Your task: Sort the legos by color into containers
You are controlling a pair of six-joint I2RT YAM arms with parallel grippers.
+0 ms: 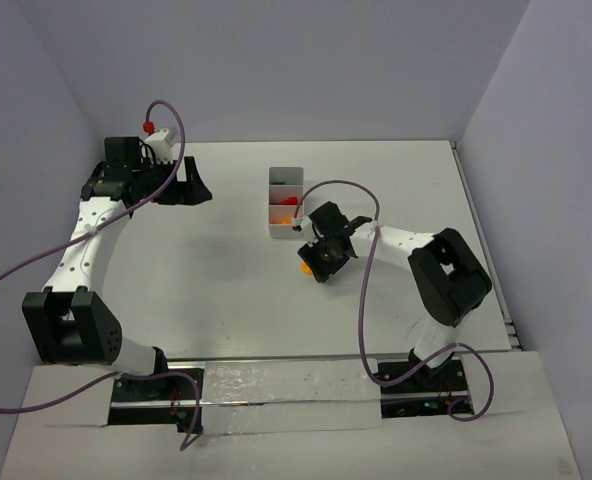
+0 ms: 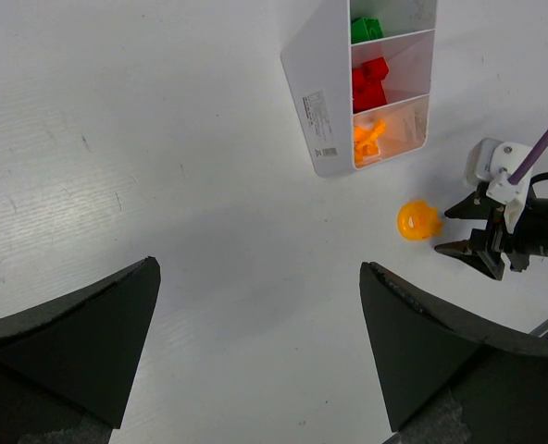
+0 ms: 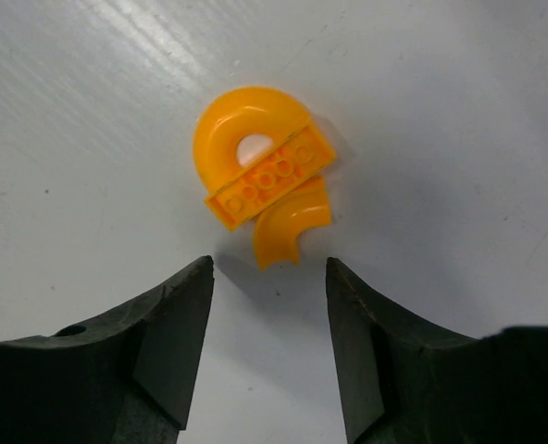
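A narrow white tray (image 1: 285, 175) of three compartments stands at the table's middle back. In the left wrist view the tray (image 2: 313, 102) holds green legos (image 2: 366, 29), red legos (image 2: 369, 81) and orange legos (image 2: 369, 139). An orange lego cluster (image 3: 260, 173), a curved ring, a studded brick and a small curved piece, lies on the table just past my right gripper (image 3: 268, 274), which is open and empty. The cluster also shows in the top view (image 1: 305, 266) and the left wrist view (image 2: 418, 220). My left gripper (image 2: 260, 277) is open and empty, high at the far left (image 1: 181, 187).
White walls enclose the table at the back and sides. A purple cable (image 1: 366, 270) loops over the right arm beside the tray. The table's right edge (image 1: 486, 250) lies beyond the right arm.
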